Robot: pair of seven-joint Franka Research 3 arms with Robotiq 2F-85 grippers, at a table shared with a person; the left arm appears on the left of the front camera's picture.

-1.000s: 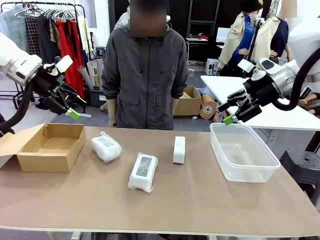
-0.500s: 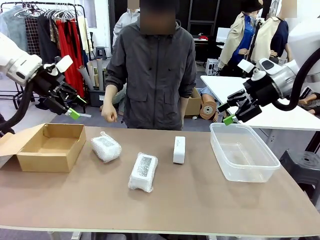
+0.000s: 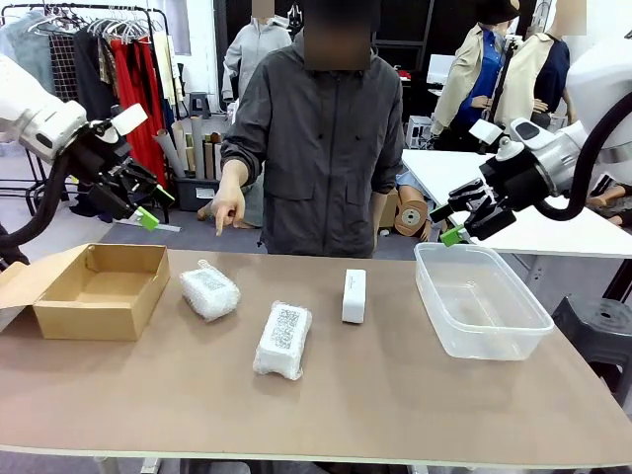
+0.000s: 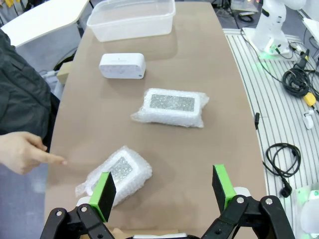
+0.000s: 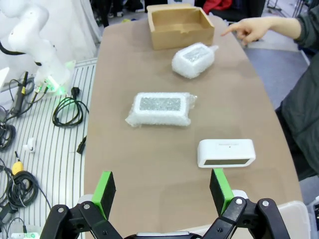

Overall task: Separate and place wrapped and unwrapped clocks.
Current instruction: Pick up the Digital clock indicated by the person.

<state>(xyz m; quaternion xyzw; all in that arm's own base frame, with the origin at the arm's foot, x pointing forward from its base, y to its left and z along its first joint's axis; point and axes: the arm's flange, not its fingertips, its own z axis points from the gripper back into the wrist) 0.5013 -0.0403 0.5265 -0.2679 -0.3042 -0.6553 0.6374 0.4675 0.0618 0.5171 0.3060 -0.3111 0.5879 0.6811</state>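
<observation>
**Sorting not yet begun, nothing gripped**

One lumpy white bubble-wrap bundle with a dark speckled patch lies near the middle of the brown tabletop, patch facing up. A second lumpy white bubble-wrap bundle lies nearer the far edge and to the robot's left, close beside an open brown cardboard box without touching it; in the left wrist view its speckled patch also faces up. A smaller bare smooth white rectangular block rests to the right of both bundles and apart from them, between them and a clear rectangular plastic tub at the right end of the tabletop.

At the far edge the person's hand hangs with its index finger pointing down toward the area by the second bundle, touching neither bundle.

The left end effector hangs in the air above and beyond the cardboard box, its green pads spread wide with nothing between them. The right end effector hangs above the far end of the tub, also spread wide and holding nothing.
</observation>
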